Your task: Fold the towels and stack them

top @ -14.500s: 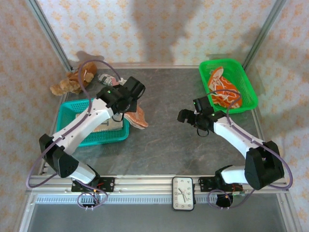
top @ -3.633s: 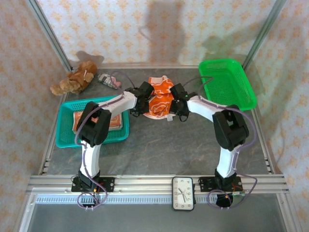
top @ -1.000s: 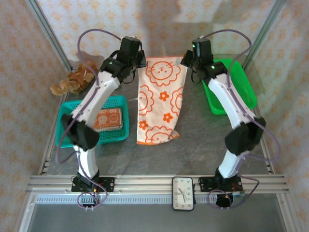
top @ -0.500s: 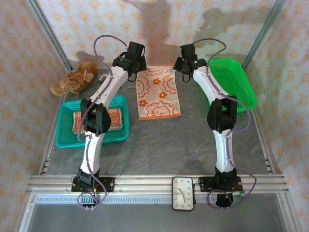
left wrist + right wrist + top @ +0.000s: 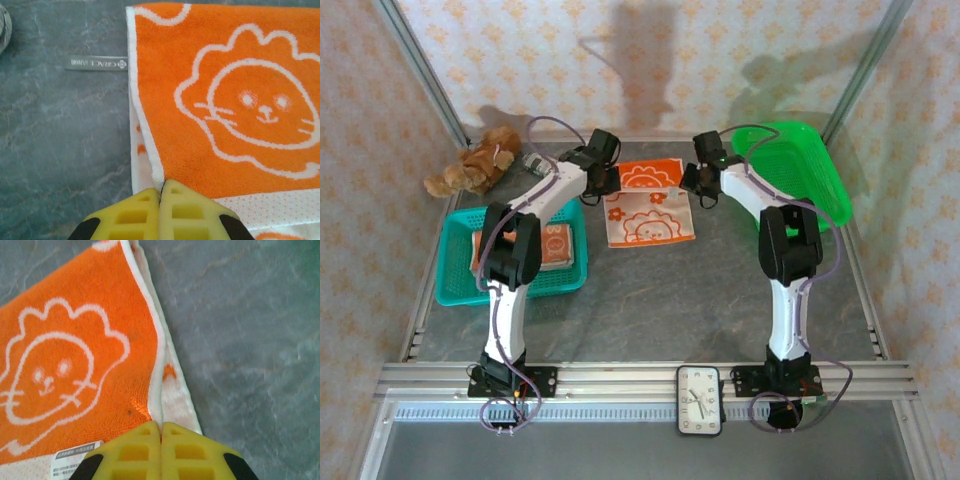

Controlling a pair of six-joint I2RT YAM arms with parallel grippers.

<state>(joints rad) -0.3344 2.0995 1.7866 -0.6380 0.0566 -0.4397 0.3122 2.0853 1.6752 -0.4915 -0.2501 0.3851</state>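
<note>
We are mid-fold on 1 towel (image 5: 648,204), lying just left of the green basket (image 5: 790,170): left gripper (image 5: 161,186) and right gripper (image 5: 160,427) each clamp a corner of its folded-over orange edge. Next, we judge, lay that edge down square on the layer beneath, then let go

Left claw (image 5: 161,189) — closed — pinches the corner of the orange towel (image 5: 235,145).
</note>
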